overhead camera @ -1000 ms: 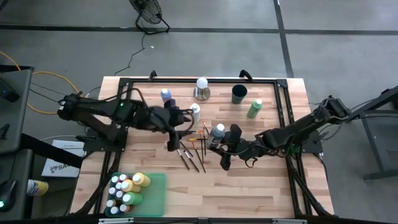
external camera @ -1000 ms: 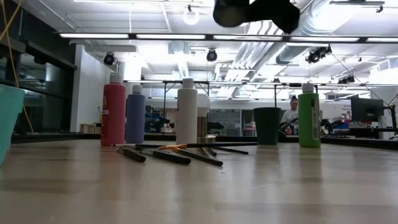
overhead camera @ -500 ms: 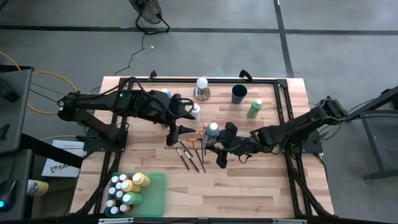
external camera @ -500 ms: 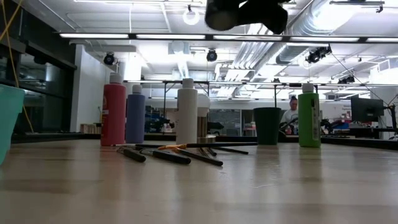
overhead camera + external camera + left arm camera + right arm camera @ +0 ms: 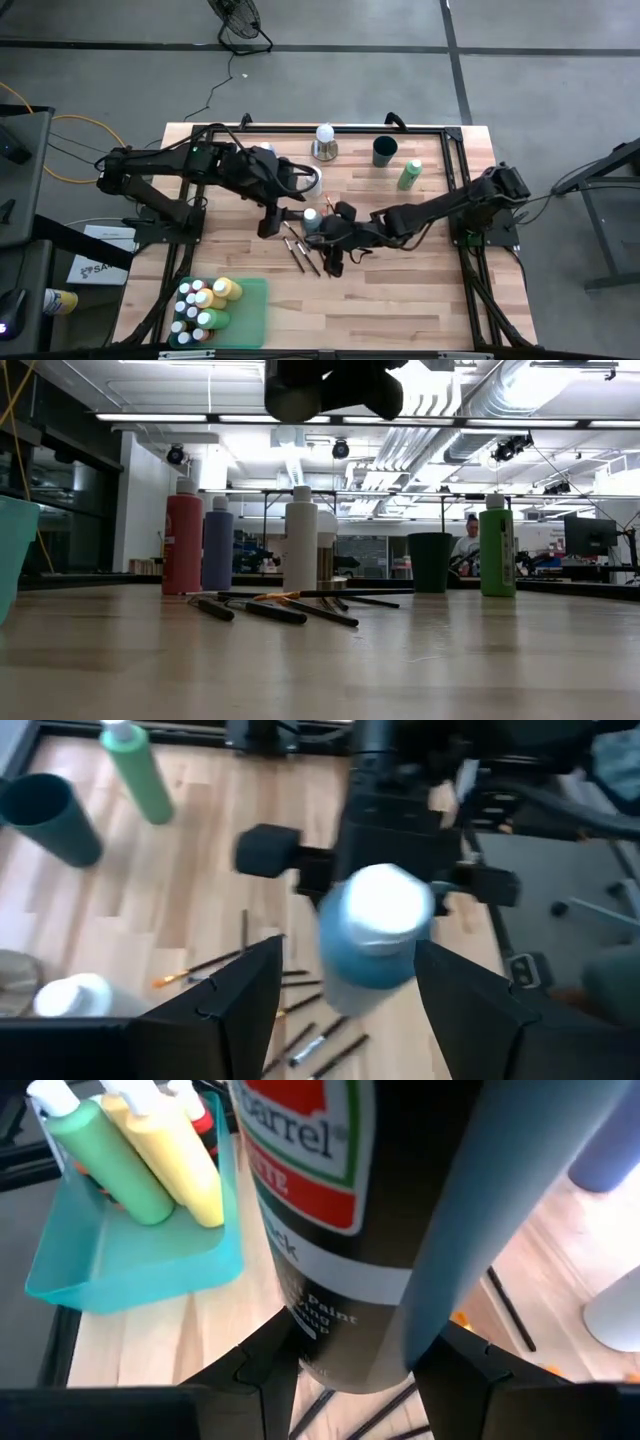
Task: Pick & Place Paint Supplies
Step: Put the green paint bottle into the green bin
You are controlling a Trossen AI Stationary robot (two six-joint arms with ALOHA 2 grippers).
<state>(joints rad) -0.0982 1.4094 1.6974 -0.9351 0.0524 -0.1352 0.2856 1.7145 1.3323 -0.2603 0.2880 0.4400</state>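
Note:
My right gripper (image 5: pixel 325 228) is shut on a blue-grey paint bottle (image 5: pixel 375 935) with a white cap and a printed label, held above the brushes (image 5: pixel 305 250) that lie on the table's middle. My left gripper (image 5: pixel 272 218) stands open just left of the bottle's cap, facing it, fingers (image 5: pixel 235 1005) apart with nothing between them. A teal tray (image 5: pixel 250 310) at the near left holds several bottles (image 5: pixel 205 305). Red (image 5: pixel 182 540), blue-purple (image 5: pixel 217 545), white (image 5: pixel 300 540) and green (image 5: pixel 497 545) bottles stand upright on the table. My right gripper pinches the bottle's labelled body (image 5: pixel 330 1330) near its bottom end between its two fingers (image 5: pixel 255 1375). The fingers come from the table's right, slanting down. The bottle is lifted clear of the table and tilted, with its cap (image 5: pixel 310 215) toward the left gripper.
A dark green cup (image 5: pixel 385 151) and a white ball on a metal base (image 5: pixel 324 141) stand at the far side. A black frame (image 5: pixel 455 180) runs round the table's edges. Bare wood lies at the near right.
My right gripper has carried the bottle toward the table's left edge, over the brushes, up close to the left gripper; the bottle stays clear of the table. My left gripper has turned at the wrist to face the bottle, staying open.

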